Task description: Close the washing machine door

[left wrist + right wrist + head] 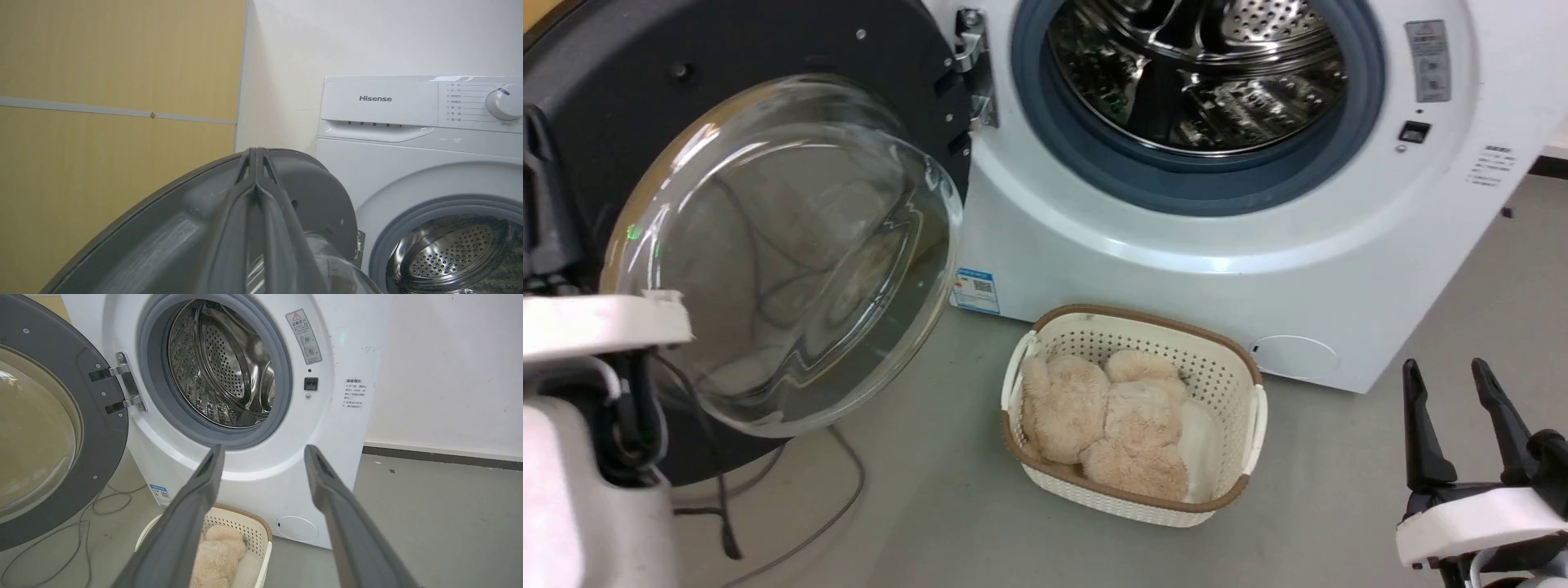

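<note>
Big white front-loading washing machine [1176, 269] stands ahead, perforated steel drum [1201, 73] exposed inside a grey rubber seal [1176, 184]; large round washing machine door [784, 245], dark rim with a bulging clear glass bowl, is swung wide open to the robot's left and hangs on a metal hinge [974, 73] at the left edge of the opening; door not closed.

Left gripper [255, 155]: two dark fingers pressed together at the tips, nothing between them; in the left wrist view they lie across the inner face of the door's dark rim, near its top edge; cannot tell if they touch it; pale left forearm [580, 327] sits in front of the door at the lower left of the head view.

Right gripper [1444, 367]: fingers spread wide, empty, low on the right, well apart from door and machine; in the right wrist view it points toward the machine's front below the drum opening.

Cream perforated laundry basket with brown rim [1135, 502] on the grey floor just in front of the machine, holding a beige fluffy plush item [1111, 425]; blue label [976, 290] and round cap [1294, 357] low on the machine front; dark cable [849, 474] on the floor under the door; yellow wall panel [102, 61] behind the door; white dial [504, 102] on the control panel.
</note>
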`<state>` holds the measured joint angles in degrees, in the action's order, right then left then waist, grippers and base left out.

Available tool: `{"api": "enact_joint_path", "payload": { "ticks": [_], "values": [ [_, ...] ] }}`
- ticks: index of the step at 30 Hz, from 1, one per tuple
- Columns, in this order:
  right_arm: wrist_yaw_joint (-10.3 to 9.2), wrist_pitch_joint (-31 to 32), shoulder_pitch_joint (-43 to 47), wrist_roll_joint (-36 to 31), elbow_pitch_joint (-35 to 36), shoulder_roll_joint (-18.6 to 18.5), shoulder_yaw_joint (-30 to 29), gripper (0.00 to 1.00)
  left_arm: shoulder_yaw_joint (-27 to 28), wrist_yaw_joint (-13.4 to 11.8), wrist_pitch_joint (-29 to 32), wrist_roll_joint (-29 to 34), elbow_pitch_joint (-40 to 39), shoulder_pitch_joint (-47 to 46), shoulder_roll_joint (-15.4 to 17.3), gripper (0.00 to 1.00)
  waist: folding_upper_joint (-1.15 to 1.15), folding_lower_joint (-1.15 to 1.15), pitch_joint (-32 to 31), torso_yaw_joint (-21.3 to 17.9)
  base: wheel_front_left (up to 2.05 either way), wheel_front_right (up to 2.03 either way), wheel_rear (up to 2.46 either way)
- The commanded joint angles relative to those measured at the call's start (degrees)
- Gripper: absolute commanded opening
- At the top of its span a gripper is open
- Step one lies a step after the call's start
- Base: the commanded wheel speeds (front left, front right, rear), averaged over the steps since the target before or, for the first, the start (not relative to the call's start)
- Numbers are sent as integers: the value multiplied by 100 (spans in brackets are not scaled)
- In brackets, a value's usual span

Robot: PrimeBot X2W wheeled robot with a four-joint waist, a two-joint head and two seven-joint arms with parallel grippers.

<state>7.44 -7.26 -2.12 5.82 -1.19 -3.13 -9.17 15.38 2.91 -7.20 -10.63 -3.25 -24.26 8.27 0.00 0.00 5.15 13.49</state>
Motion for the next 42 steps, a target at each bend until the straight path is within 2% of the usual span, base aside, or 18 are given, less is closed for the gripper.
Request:
{"api": "enact_joint_path", "payload": {
  "ticks": [1, 11, 17, 25, 31, 42],
  "values": [
    [2, -57, -104, 85, -16, 13, -51, 100, 104, 54, -60, -103, 100, -191, 108, 0, 0, 0, 46, 91, 0, 0, 0],
    [3, -176, -174, 151, -68, 15, -236, 100, 618, 136, -42, -684, 960, -810, 797, 0, 0, 0, 191, 420, 0, 0, 0],
    [3, -248, -216, 200, -119, 16, -365, 100, 880, 173, 279, -1093, 1582, -1168, 1134, 0, 0, 0, 265, 592, 0, 0, 0],
    [3, -343, -256, 279, -196, 18, -490, 100, 1121, 197, 1485, -1898, 2615, -1667, 1465, 0, 0, 0, 341, 745, 0, 0, 0],
    [3, -415, -306, 323, -250, 19, -580, 100, 1013, 262, 2549, -2448, 3156, -1790, 1723, 0, 0, 0, 416, 805, 0, 0, 0],
    [4, -546, -386, 422, -289, 21, -773, 100, 527, 338, 4054, -3921, 2738, -1078, 2147, 0, 0, 0, 559, 944, 0, 0, 0]
  ]
}}
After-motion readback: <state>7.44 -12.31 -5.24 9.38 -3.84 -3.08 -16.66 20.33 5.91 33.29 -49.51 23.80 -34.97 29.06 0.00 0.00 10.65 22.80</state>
